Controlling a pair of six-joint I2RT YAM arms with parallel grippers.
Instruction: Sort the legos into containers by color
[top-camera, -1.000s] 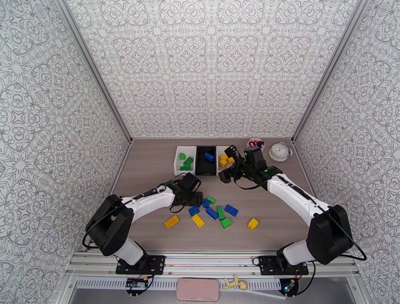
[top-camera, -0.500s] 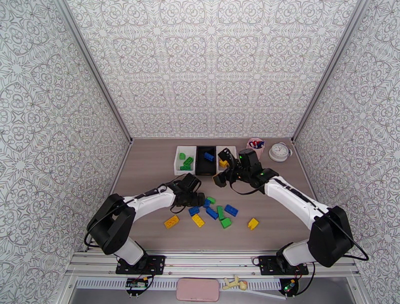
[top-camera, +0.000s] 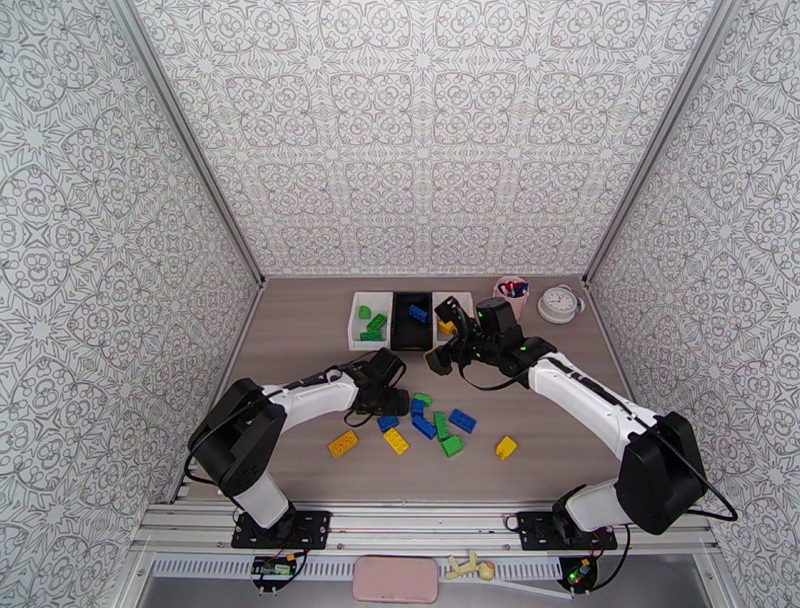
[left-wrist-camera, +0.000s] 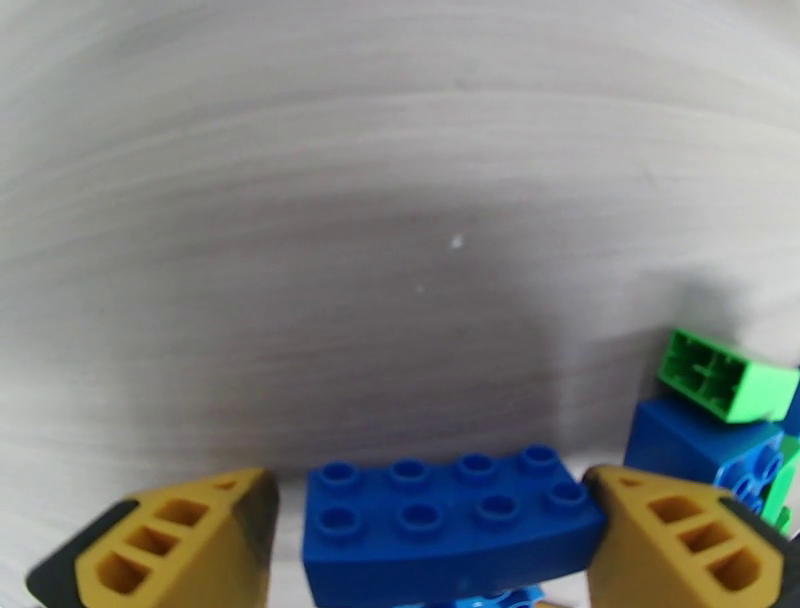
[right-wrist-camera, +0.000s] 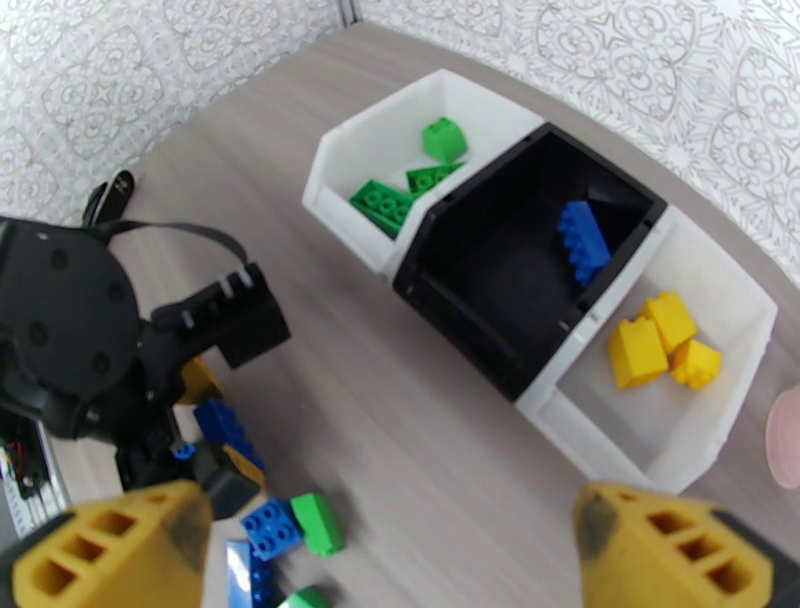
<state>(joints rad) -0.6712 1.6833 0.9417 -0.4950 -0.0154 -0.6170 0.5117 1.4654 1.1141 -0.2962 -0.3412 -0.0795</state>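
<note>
Since the earlier view we are seeing our right arm drawn back leftward off the yellow bin, and our left claw narrowing on its brick. Across the tabletop (top-camera: 290, 340) the three containers are sitting in a row at the far side: the white bin (right-wrist-camera: 340, 215) holding greens, the black bin (right-wrist-camera: 500, 290) holding one blue, the second white bin (right-wrist-camera: 640, 430) holding yellows. Our right claw (top-camera: 445, 338) is hanging spread wide and empty just in front of them. Our left claw (left-wrist-camera: 430, 530) is working low at the loose pile, straddling a blue brick (left-wrist-camera: 450, 525) that is lying flat, studs up, its long axis running fingertip to fingertip. One pad is touching an end and the other is standing a sliver off, so we are judging the grip not yet clamped. We are reckoning the black bin lies straight up-table from this claw. A green brick (left-wrist-camera: 725, 378) is perching on another blue just beside.
</note>
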